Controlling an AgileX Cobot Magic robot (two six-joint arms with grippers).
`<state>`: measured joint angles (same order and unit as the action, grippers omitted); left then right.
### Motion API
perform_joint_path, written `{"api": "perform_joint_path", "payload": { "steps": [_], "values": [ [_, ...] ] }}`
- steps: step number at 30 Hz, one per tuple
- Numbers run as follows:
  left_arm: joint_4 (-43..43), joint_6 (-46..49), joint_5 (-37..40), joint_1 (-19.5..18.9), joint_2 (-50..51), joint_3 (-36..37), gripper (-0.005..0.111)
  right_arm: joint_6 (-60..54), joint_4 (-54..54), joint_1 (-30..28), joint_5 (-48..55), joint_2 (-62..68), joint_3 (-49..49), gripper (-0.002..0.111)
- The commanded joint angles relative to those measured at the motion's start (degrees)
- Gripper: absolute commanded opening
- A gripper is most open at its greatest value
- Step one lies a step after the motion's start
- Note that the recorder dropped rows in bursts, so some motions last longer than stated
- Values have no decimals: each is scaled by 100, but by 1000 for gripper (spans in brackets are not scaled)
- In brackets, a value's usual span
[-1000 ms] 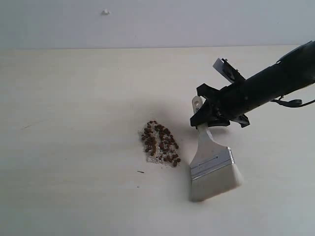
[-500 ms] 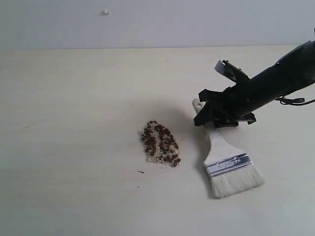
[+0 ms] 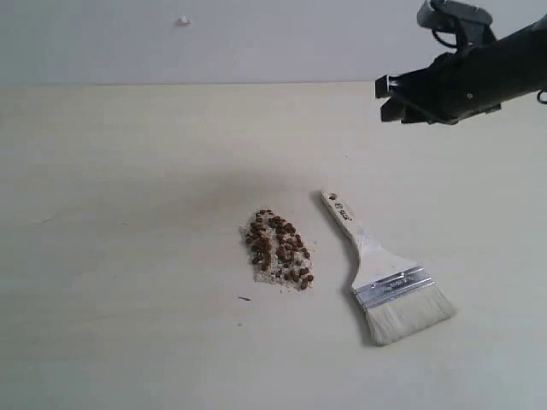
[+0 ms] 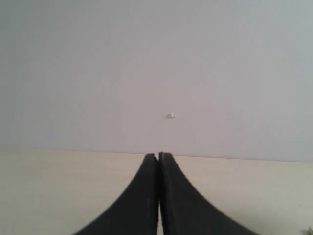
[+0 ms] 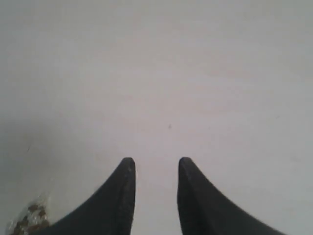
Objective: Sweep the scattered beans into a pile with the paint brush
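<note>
The reddish-brown beans [image 3: 279,248] lie in one compact heap mixed with whitish crumbs near the middle of the table. Just right of them the paint brush [image 3: 382,271] lies flat, its cream handle pointing to the far left and its off-white bristles toward the near right. My right gripper [image 3: 389,98] hangs open and empty, high above the table at the upper right, well clear of the brush. In the right wrist view the gripper [image 5: 155,163] shows a wide gap, with a corner of the beans [image 5: 30,219] in sight. My left gripper [image 4: 158,155] is shut on nothing.
The pale table [image 3: 128,188] stretches bare to the left and front of the heap. A small white speck [image 3: 182,20] sits on the grey wall behind; the left wrist view shows that speck [image 4: 171,115] too. A tiny dark sliver [image 3: 244,298] lies near the heap.
The right gripper let go of the brush handle and rose up and away to the upper right. The brush, tilted a second ago, now lies flat on the table.
</note>
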<state>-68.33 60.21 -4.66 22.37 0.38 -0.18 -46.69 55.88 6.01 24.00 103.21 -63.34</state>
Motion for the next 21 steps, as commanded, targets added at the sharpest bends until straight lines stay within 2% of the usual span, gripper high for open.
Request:
{"api": "perform_joint_path", "payload": {
  "steps": [1, 3, 7, 21],
  "values": [
    [21, -31, 1, -11, -38, 18, 0, 50, 195, 3, -1545, -857, 582, 21],
    [21, -31, 1, -11, -38, 18, 0, 39, 249, 3, -2153, -1313, 1003, 21],
    [21, -31, 1, -11, -38, 18, 0, -19, 200, 3, -2598, -1945, 1558, 21],
    [21, -31, 1, -11, -38, 18, 0, -221, 200, 3, -2752, -3982, 3065, 21]
  ]
}}
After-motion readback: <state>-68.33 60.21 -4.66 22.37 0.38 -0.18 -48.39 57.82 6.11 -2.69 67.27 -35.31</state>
